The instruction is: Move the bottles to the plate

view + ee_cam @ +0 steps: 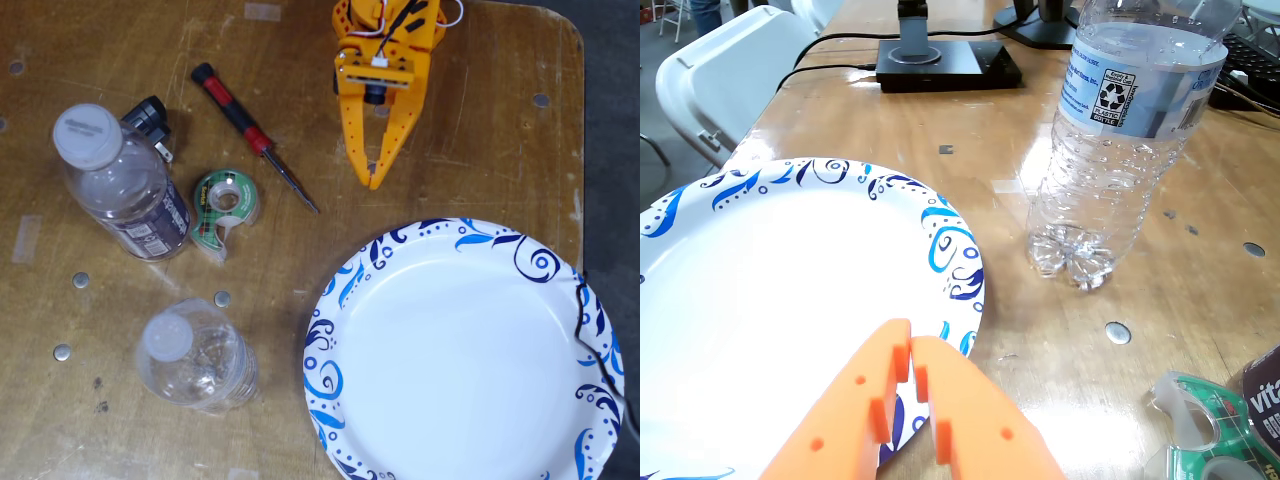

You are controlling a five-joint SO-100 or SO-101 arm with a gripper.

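Observation:
The white paper plate (460, 360) with blue swirls on its rim fills the lower right of the fixed view and lies empty; the wrist view shows the plate (760, 300) at the left. A larger clear bottle (120, 185) with a dark label stands at the far left, and only a sliver of that label (1267, 400) shows in the wrist view. A smaller crinkled clear bottle (195, 358) stands below it; in the wrist view this bottle (1120, 140) carries a pale blue label. My orange gripper (375, 180) hangs shut and empty just off the plate's top rim, fingertips (910, 345) together.
A green tape dispenser (225, 210) and a red-and-black screwdriver (255, 135) lie between the gripper and the bottles; the tape dispenser (1200, 425) is at the wrist view's lower right. A black plug (150, 115) sits behind the larger bottle. A black stand base (945, 62) and a white chair (730, 70) lie beyond.

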